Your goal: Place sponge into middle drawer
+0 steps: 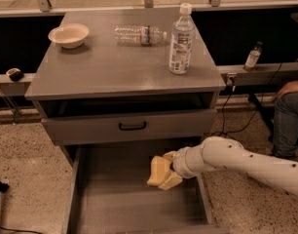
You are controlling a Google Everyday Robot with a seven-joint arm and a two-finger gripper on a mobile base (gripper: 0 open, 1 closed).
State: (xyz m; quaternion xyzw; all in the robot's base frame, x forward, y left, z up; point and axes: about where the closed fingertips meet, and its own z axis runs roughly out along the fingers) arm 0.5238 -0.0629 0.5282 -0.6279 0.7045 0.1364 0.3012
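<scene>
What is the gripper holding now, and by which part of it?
The gripper holds the sponge by its right end, the end nearest the wrist, above the open middle drawer.

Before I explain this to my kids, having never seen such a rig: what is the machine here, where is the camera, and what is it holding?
The machine is a robot with one white arm, which reaches in from the right. At the end of the arm is the gripper, a claw with two fingers. It holds a yellow sponge over the open middle drawer. The only camera looks down on the grey cabinet from the front. On the cabinet's top are a white bowl, a lying bottle and an upright bottle.
</scene>
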